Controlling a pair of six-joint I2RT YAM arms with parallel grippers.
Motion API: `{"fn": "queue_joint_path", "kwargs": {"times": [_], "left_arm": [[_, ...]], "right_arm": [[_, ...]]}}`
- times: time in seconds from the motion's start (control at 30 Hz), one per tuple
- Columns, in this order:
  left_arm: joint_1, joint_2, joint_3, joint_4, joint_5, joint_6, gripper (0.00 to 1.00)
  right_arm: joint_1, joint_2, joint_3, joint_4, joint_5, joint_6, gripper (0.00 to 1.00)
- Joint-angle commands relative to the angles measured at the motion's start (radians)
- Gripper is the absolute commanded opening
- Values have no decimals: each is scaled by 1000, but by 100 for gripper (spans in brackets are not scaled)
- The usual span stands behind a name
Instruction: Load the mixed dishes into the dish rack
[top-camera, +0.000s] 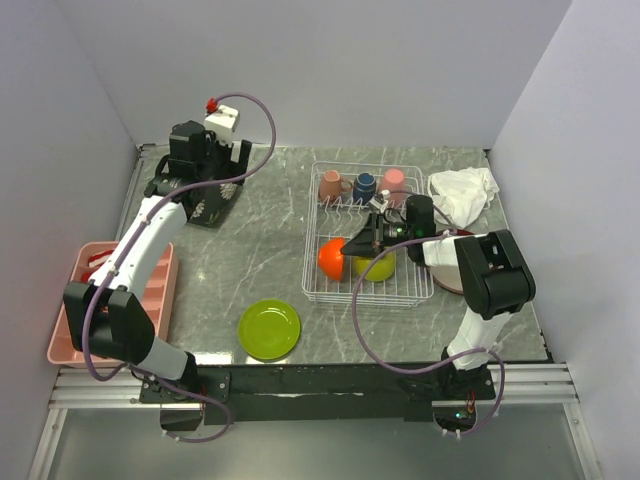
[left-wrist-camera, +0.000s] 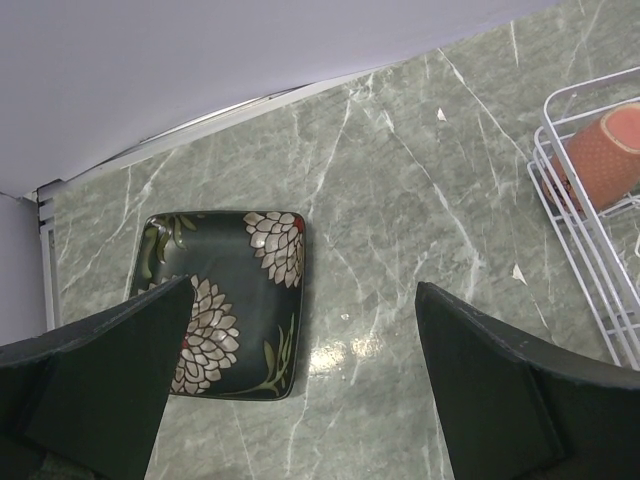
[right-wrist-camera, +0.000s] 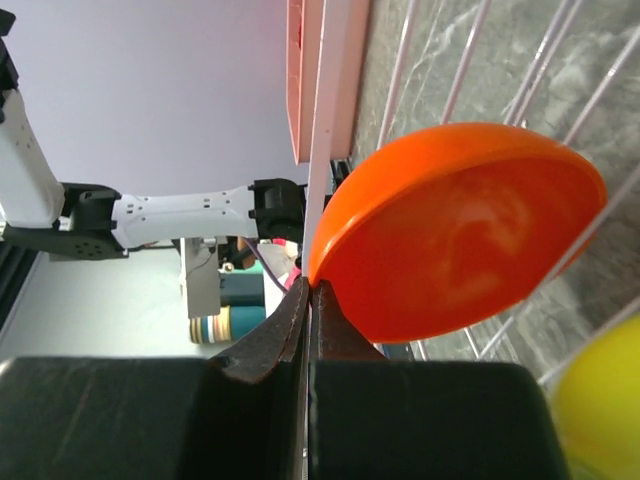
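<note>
My left gripper (top-camera: 205, 185) is open and empty, held above the black floral square plate (top-camera: 207, 208) at the far left; in the left wrist view the gripper (left-wrist-camera: 300, 360) has its left finger over the plate (left-wrist-camera: 225, 300). My right gripper (top-camera: 357, 244) is shut on the rim of the orange bowl (top-camera: 332, 258), which stands on edge inside the white wire dish rack (top-camera: 312, 285). In the right wrist view the fingertips (right-wrist-camera: 318, 300) pinch the bowl's (right-wrist-camera: 460, 230) edge. A lime green bowl (top-camera: 377, 267) sits in the rack beside it. Salmon (top-camera: 331, 184), navy (top-camera: 365, 184) and pink (top-camera: 394, 180) cups stand along the rack's back.
A lime green plate (top-camera: 270, 328) lies near the front edge. A brown plate (top-camera: 446, 270) lies right of the rack, partly under my right arm. A white rag (top-camera: 465, 192) is at the back right. A pink divided tray (top-camera: 68, 318) sits at the left edge.
</note>
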Motion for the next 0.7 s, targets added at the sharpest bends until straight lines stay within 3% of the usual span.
{"fn": "queue_joint_path", "kwargs": {"times": [0.0,0.1,0.2,0.23,0.27,0.3,0.33,0.43,0.53,0.67], "left_arm": [[0,-1,1,35,25,-17,100],[-1,10,9,40,33,-26,99],[-1,19,15,43,37,-28,99],[-1,21,17,43,39,-28,99],[-1,24,17,44,42,-31,99],[-1,25,18,47,44,-32,99],[-3,25,18,49,45,-34,99],[-4,36,20,58,57,-42,100],[-7,45,24,66,64,-51,100],[-11,54,27,69,76,-61,99]], "right_arm": [[-10,-20,-7,-91,-1,-72,0],[-12,-17,0,-121,-2,-99,0],[-18,-26,63,-386,28,-315,13],[-19,-28,86,-549,31,-386,15],[-19,-28,114,-646,45,-532,20],[-19,-26,169,-735,62,-598,29],[-19,-26,192,-868,94,-648,32],[-30,-14,256,-1039,146,-773,39],[-41,1,302,-1150,199,-850,43],[-64,-23,324,-1178,313,-876,49]]}}
